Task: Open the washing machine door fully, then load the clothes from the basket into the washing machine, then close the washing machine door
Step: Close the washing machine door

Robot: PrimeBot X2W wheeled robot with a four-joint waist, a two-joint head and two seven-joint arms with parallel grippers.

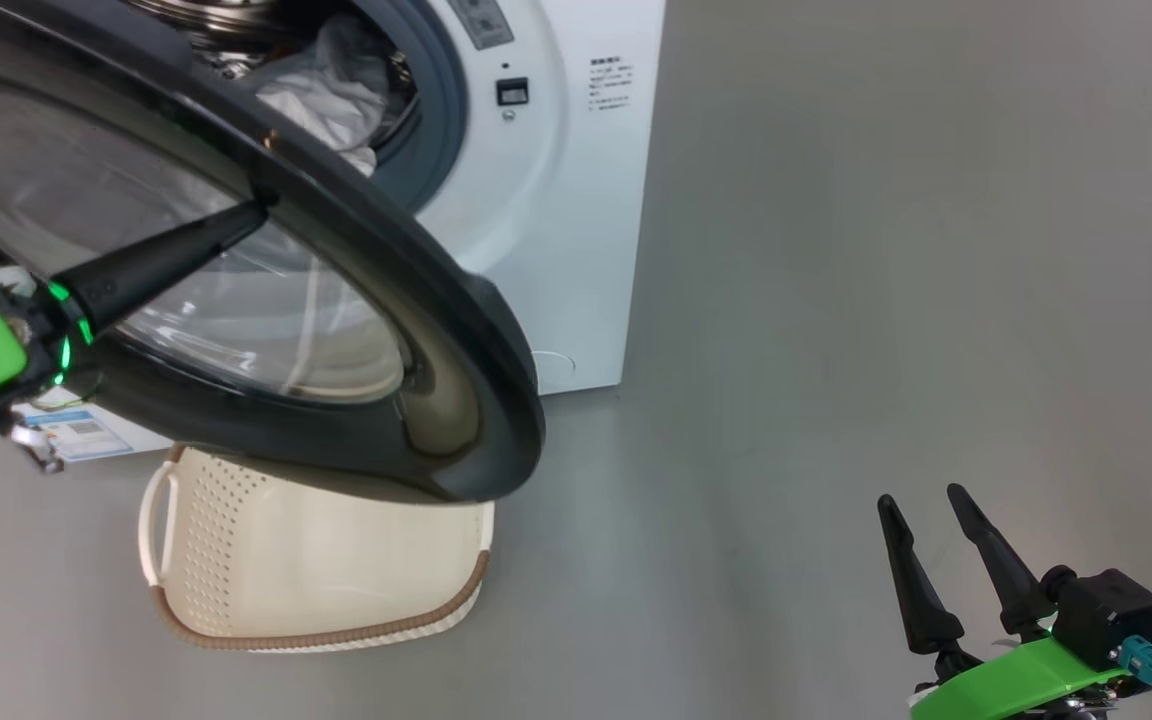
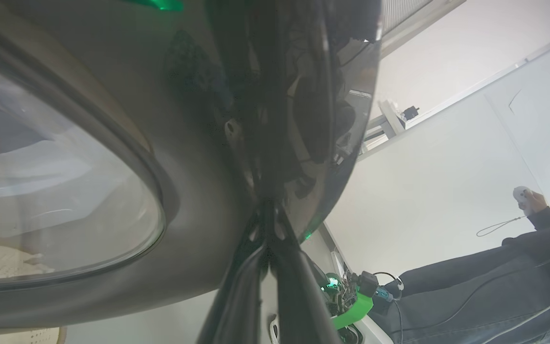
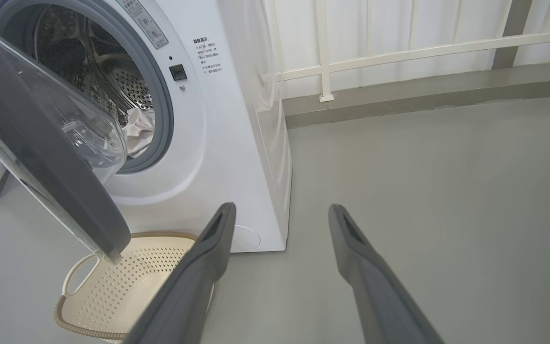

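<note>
1. Closest is the door of the washing machine, standing partly open, its black rim touching the tips of the left gripper.
2. That left gripper has its fingers pressed together, holding nothing, tips resting against the rim's outer face.
3. Pale white clothes lie in the drum, beyond those tips and behind the door.
4. Below the left gripper, the basket sits on the floor, partly under the door's lower edge.
5. Well apart from the machine, the right gripper hangs over the floor with fingers spread wide, holding nothing; the basket is ahead to its left.
</note>
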